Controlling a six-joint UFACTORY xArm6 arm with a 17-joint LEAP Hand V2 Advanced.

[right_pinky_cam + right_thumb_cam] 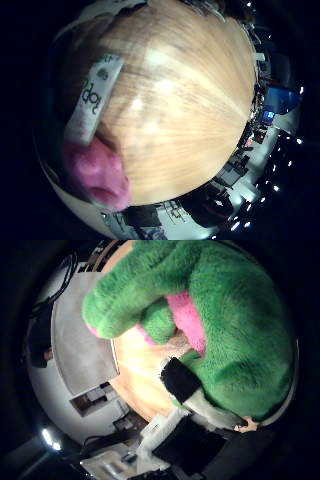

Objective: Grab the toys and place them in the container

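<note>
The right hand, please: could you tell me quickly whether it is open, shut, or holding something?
Right hand: shut on the fuzzy green and pink plush toy, which fills much of the thumb side palm view.

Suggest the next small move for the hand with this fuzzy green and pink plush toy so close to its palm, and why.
Probably lift slightly and check that the toy comes along. The fuzzy green and pink plush toy fills most of the thumb side view, so it sits right at the palm, and a fingertip presses against it. The wooden table lies just below. No container shows, so carrying can wait.
</note>
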